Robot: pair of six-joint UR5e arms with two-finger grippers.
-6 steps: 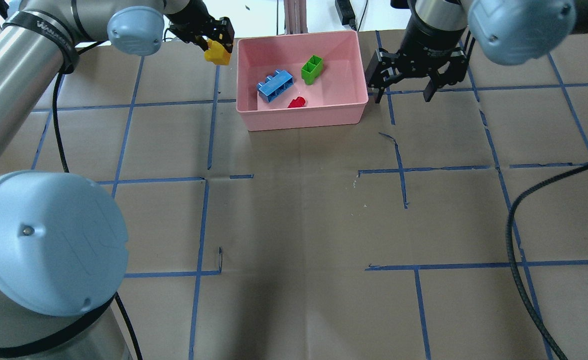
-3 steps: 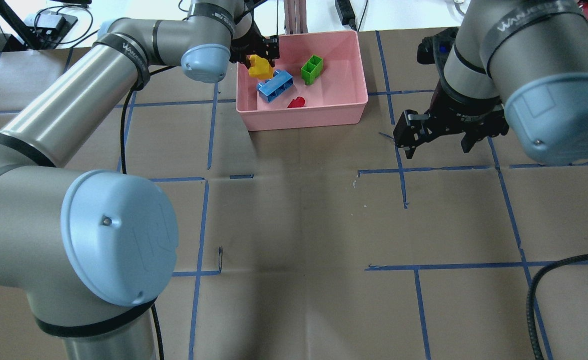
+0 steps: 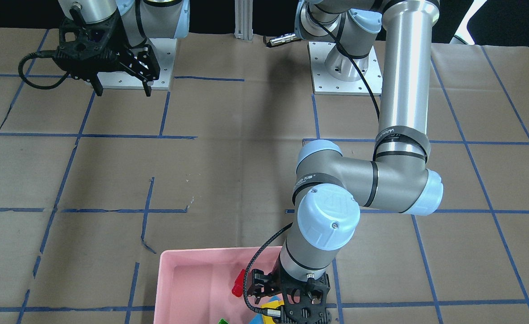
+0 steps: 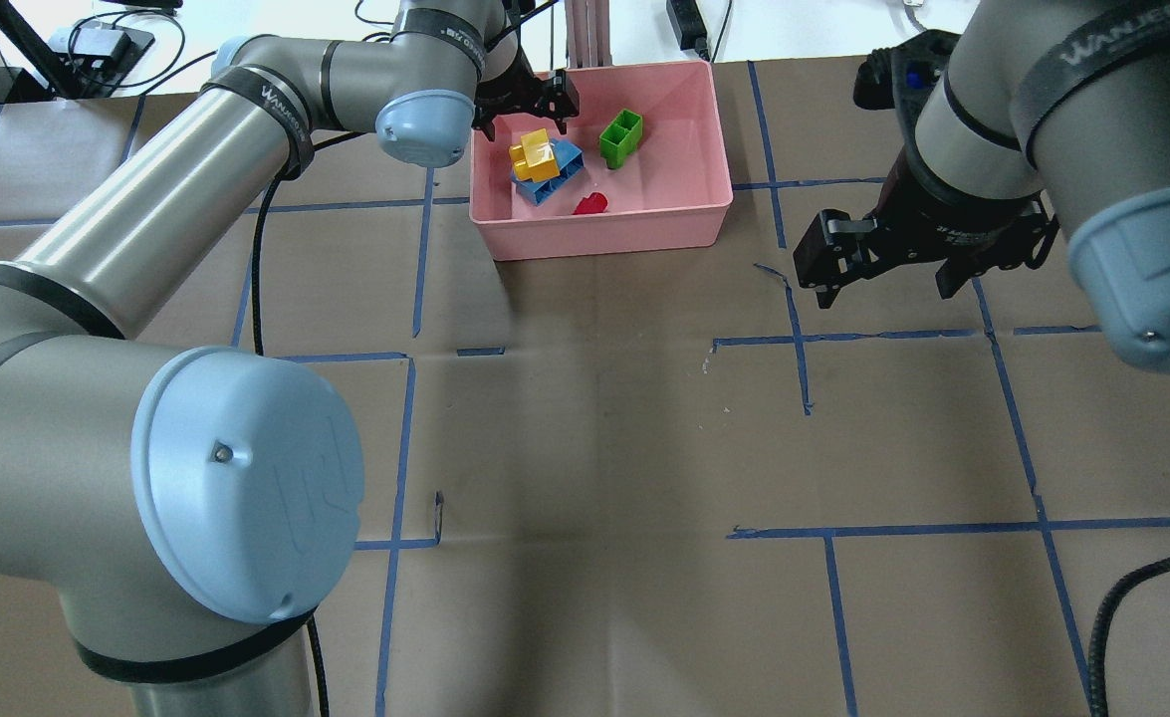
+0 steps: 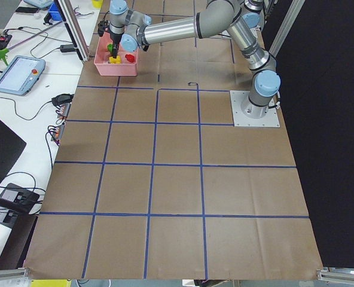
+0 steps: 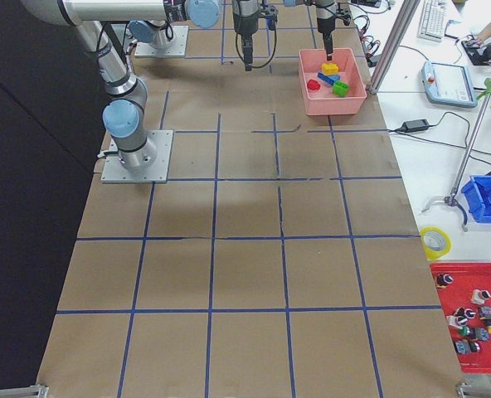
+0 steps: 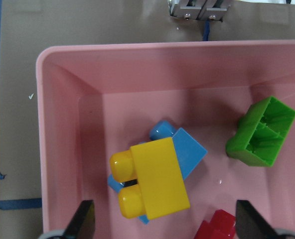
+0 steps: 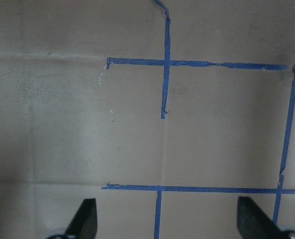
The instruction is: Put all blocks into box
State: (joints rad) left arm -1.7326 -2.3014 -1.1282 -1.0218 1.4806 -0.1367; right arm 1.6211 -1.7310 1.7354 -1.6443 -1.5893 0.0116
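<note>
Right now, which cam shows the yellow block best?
Left wrist-mounted: the yellow block sits large mid-frame, lying on top of the blue block inside the box. Overhead shows it small but clear. Front-facing shows only a sliver at the bottom edge. Both side views show a tiny speck.

Brown paper [image 4: 594, 448] covers the table, marked into squares by blue tape [image 4: 943, 528]. A white bench [image 6: 471, 245] alongside carries a blue bin [image 6: 486, 197] and a red tray [image 6: 471, 313]. Beyond the opposite edge hangs what may be a black curtain [image 5: 332, 119]
</note>
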